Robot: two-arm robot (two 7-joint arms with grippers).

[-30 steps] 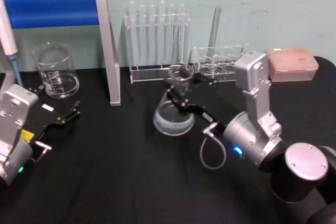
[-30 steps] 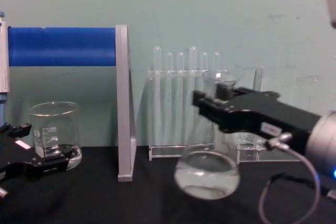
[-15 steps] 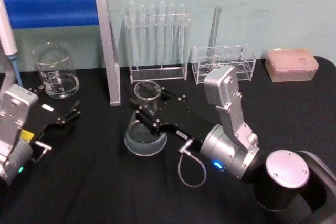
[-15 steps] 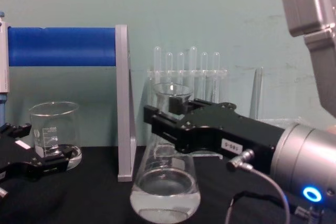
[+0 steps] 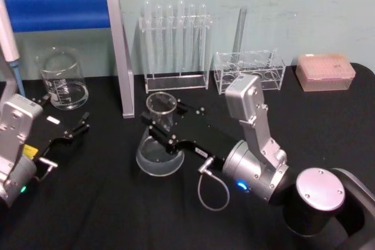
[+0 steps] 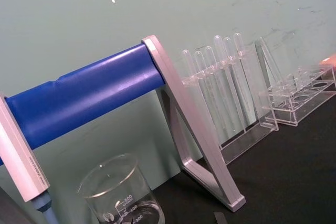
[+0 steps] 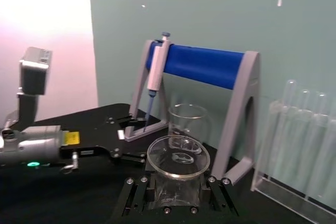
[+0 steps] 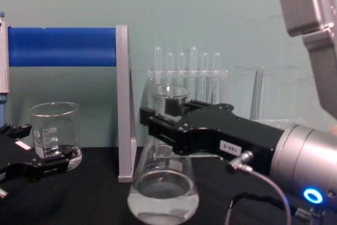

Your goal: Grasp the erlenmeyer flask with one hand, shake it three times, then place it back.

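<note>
The right pincer (image 5: 159, 128) grips the flask (image 5: 156, 157) by its neck, upright, I'd guess so nothing spills, low at mid-desk (image 5: 117, 203). The left pincer (image 5: 65, 111) rests splayed by the beaker (image 5: 61, 80).

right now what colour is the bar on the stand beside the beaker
Bright blue: the bar spans the top of a grey stand. It shows best in the chest view.

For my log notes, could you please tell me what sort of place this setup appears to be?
Most likely a laboratory bench: a rack of test tubes, a glass beaker and the flask in the right end effector.
</note>
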